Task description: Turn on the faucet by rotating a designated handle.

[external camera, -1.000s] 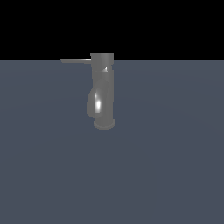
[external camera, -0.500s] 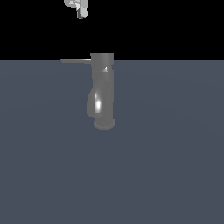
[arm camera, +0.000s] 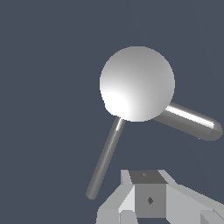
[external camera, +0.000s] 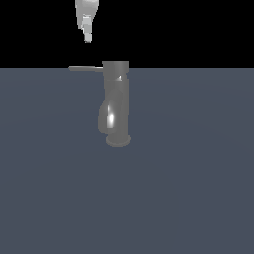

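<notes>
The faucet (external camera: pixel 117 101) stands upright on a flat slate-blue floor (external camera: pixel 188 188), its wider round base resting well in front of the floor's far edge, where the plain surface meets a black backdrop (external camera: pixel 198 30). A bright bulge of spout shows on its lower front. From the wrist view its round top (arm camera: pixel 137 83) gleams white. The handle (external camera: pixel 86 69), a thin straight bar, sticks out level from the faucet's top toward the exterior view's left. The gripper (external camera: pixel 88 35) hangs above the handle, apart from it, white against the black. Whether its jaws are apart or together I cannot tell.
</notes>
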Tool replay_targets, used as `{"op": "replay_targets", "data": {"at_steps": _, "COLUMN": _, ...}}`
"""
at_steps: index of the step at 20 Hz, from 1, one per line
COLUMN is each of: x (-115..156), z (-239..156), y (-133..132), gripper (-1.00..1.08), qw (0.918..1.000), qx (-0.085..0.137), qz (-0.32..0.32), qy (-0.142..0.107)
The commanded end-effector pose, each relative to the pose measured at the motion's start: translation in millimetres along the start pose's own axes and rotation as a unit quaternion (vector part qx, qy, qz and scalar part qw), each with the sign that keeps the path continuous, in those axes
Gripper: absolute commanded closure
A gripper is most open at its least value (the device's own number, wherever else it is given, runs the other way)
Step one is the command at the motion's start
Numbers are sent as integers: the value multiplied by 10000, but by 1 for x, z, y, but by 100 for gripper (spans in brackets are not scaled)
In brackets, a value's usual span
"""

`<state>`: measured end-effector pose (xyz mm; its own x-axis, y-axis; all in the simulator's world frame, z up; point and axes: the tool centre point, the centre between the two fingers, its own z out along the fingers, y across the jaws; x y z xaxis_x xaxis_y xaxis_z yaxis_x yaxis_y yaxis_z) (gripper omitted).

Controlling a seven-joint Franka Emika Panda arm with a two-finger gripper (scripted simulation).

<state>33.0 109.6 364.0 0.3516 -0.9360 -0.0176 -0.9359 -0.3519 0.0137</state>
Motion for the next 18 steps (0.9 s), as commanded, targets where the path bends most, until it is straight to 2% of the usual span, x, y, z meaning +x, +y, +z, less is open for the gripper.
{"op": "replay_targets", "data": {"at_steps": 1, "x": -3, "z": 11, "y": -13, "gripper": 108, "qw": 9996, "qx": 12, "qz": 285, "qy": 11}}
{"op": "replay_targets", "data": {"at_steps": 10, "x": -16, "z": 50, "y": -54, "gripper": 108, "qw": 9926, "qx": 51, "qz": 1211, "qy": 48}}
{"op": "replay_targets", "data": {"at_steps": 18, "x": -24, "z": 73, "y": -74, "gripper": 108, "qw": 9855, "qx": 76, "qz": 1696, "qy": 68}}
